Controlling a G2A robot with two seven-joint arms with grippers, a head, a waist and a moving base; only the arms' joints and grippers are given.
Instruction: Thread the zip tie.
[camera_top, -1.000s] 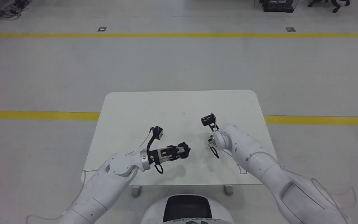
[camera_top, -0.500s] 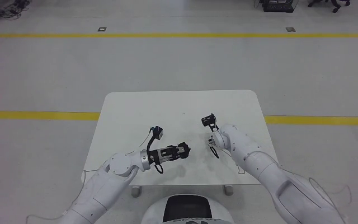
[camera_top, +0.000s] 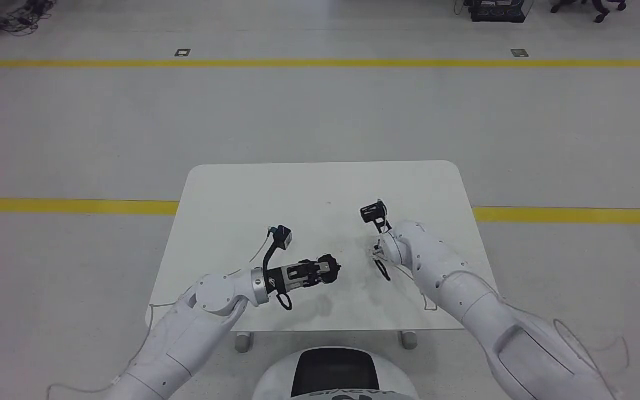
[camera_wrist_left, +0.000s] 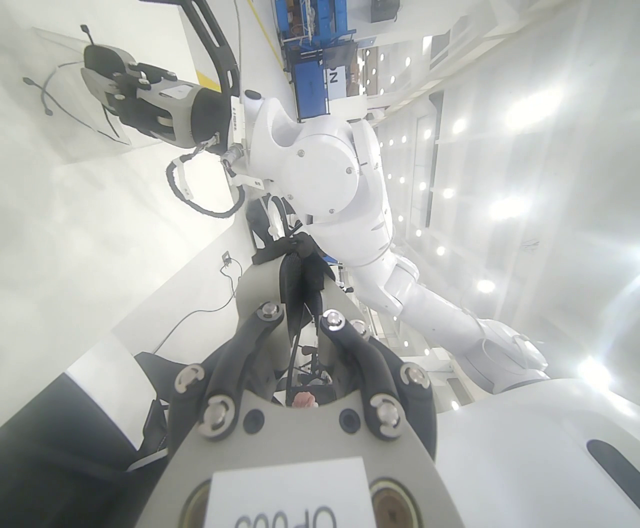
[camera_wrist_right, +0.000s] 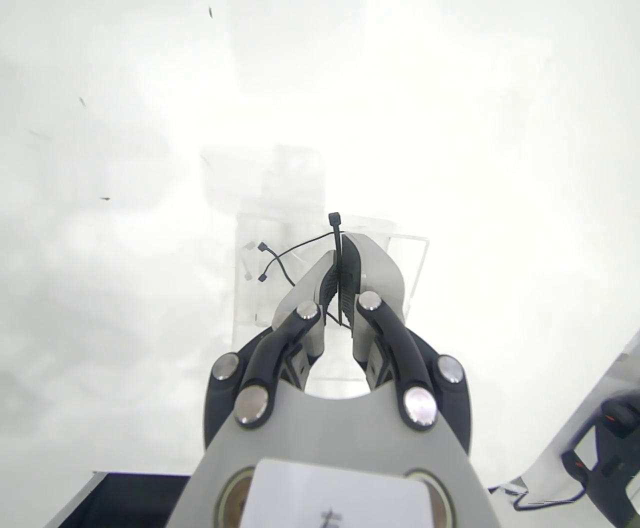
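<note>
Barely anything has shifted over the last second: the left gripper hovers closed over the desk, its load unclear. But the right gripper has just closed on the zip tie above a clear tray. Threading looks not yet begun.

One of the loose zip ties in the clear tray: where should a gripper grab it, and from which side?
Probably mid-strap on the loose zip tie, away from its crossing with the other tie. Come straight down, fingers across the strap: it seems to lie flat, and the clear tray walls block side approaches.
</note>
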